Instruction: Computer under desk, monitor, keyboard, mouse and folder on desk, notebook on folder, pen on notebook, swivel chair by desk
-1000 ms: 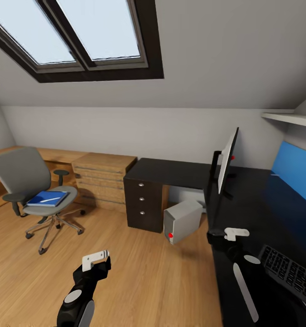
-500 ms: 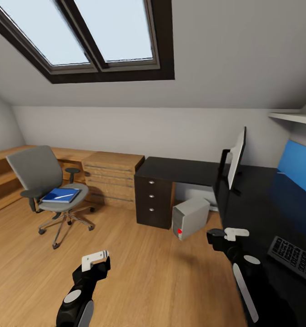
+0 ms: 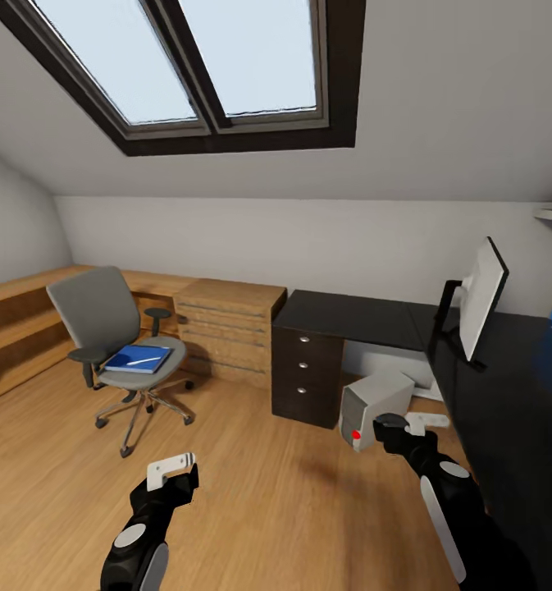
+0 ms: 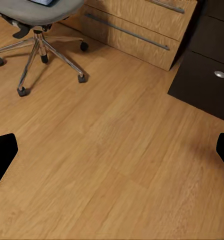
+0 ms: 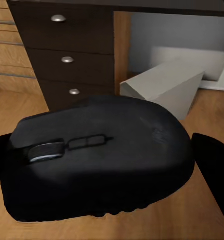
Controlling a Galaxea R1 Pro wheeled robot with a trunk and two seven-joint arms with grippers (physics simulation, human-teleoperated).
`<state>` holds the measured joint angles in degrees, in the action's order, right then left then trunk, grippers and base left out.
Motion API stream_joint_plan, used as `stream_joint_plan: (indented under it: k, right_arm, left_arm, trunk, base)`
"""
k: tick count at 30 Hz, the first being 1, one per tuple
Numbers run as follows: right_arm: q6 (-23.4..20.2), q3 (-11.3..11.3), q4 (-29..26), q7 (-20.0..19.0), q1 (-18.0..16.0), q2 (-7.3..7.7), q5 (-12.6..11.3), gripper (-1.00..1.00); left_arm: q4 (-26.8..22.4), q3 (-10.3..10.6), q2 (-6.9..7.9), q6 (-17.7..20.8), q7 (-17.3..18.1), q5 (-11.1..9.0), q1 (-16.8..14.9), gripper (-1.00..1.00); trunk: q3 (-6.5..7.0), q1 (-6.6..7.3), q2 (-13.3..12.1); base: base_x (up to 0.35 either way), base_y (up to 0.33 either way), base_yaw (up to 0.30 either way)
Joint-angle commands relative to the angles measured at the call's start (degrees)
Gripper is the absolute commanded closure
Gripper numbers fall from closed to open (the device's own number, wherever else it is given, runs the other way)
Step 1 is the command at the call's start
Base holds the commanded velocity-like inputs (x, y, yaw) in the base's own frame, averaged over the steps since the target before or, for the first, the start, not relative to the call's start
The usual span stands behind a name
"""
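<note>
Right tool (image 3: pixel 393 427) grips the mouse (image 5: pixel 99 155) between its fingers, near the computer (image 3: pixel 374 402) under the bench (image 3: pixel 366 316). Left tool (image 3: pixel 173 469) spread wide above floor. Folder (image 3: pixel 138 358) lies on swivel chair (image 3: pixel 116 328).

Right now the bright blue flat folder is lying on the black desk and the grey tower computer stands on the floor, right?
Not quite. The bright blue flat folder lies on the grey swivel chair's seat, not the black desk, as the head view shows. The grey tower computer does stand on the floor.
</note>
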<state>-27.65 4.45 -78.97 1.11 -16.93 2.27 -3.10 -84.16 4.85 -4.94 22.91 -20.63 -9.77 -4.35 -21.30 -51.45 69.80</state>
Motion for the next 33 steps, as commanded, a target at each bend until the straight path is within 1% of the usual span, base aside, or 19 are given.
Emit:
stream_joint_plan:
  k: [1,8,17,33]
  right_arm:
    - [-0.3,0.0,-0.1,0.1,0.0,0.01,-0.3,1.0]
    - [-0.3,0.0,-0.1,0.1,0.0,0.01,-0.4,1.0]
    - [-0.3,0.0,-0.1,0.1,0.0,0.04,-0.4,1.0]
    - [-0.3,0.0,-0.2,0.1,0.0,0.03,-0.3,1.0]
  left_arm:
    - [0.1,0.1,0.02,0.2,-0.5,-0.6,0.0,-1.0]
    - [1.0,0.2,-0.02,0.2,-0.5,-0.5,0.0,-1.0]
    - [1.0,0.2,0.02,0.1,-0.5,-0.5,0.0,-1.0]
    - [0.9,0.2,0.02,-0.2,-0.5,-0.5,0.0,-1.0]
  trunk:
    - [-0.06,-0.03,0.0]
    - [-0.05,-0.03,0.0]
    - [-0.05,-0.03,0.0]
    - [2.83,3.48,-6.4]
  base:
    - [0.257,0.072,0.013]
    - [0.098,0.023,0.004]
    - [0.287,0.042,0.0]
    - [0.325,0.003,0.008]
